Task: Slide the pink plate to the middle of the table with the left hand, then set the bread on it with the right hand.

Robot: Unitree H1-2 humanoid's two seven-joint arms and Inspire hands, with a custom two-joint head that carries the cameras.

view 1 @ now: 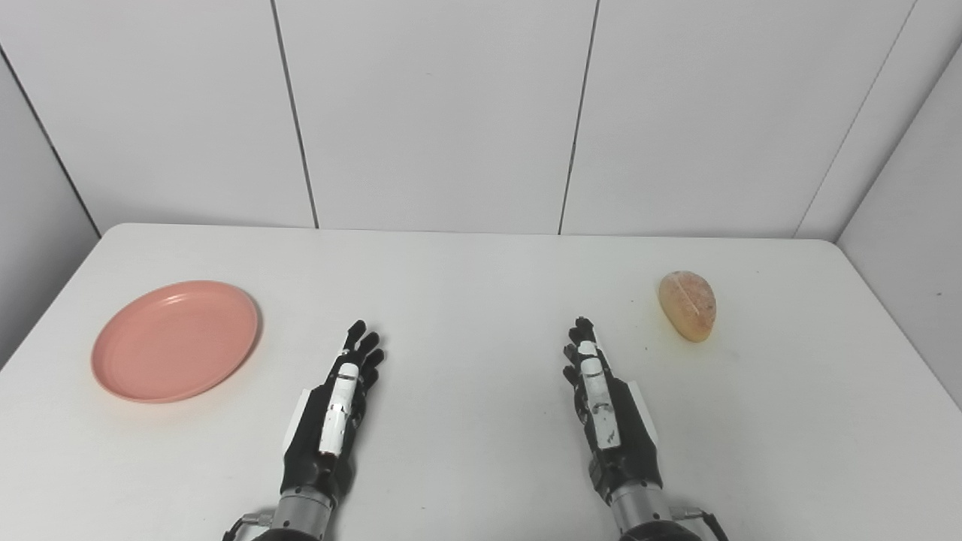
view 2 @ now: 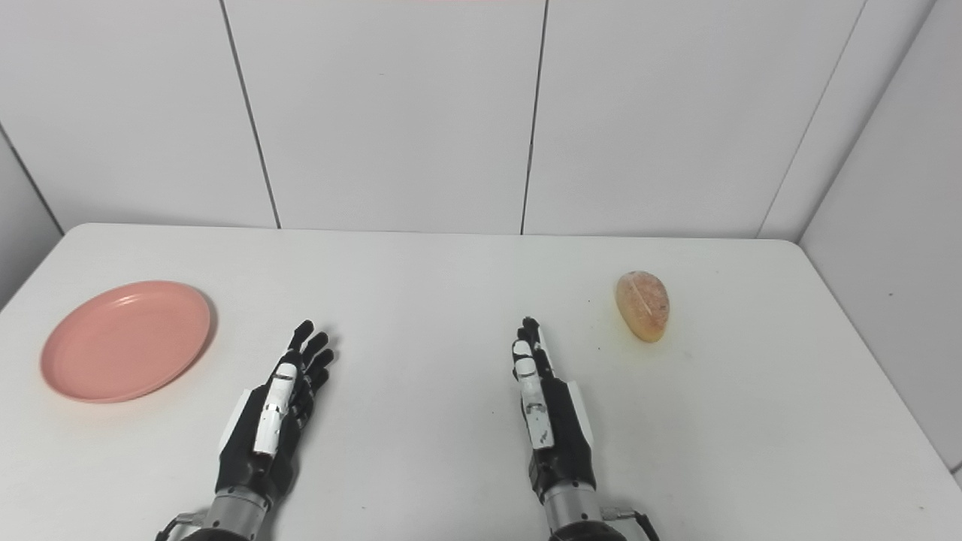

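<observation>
A round pink plate [view 1: 176, 340] lies empty on the left side of the white table [view 1: 466, 285]. On the right side rests a small golden bread roll [view 1: 687, 304]. My left hand [view 1: 337, 406] hovers near the front edge, right of the plate and apart from it, fingers straight and holding nothing. My right hand [view 1: 605, 402] is stretched out the same way, left of the bread and a little nearer than it, touching nothing.
White wall panels [view 1: 436, 113] stand behind the table, and side walls close in at left and right. Between the two hands the tabletop is bare white surface.
</observation>
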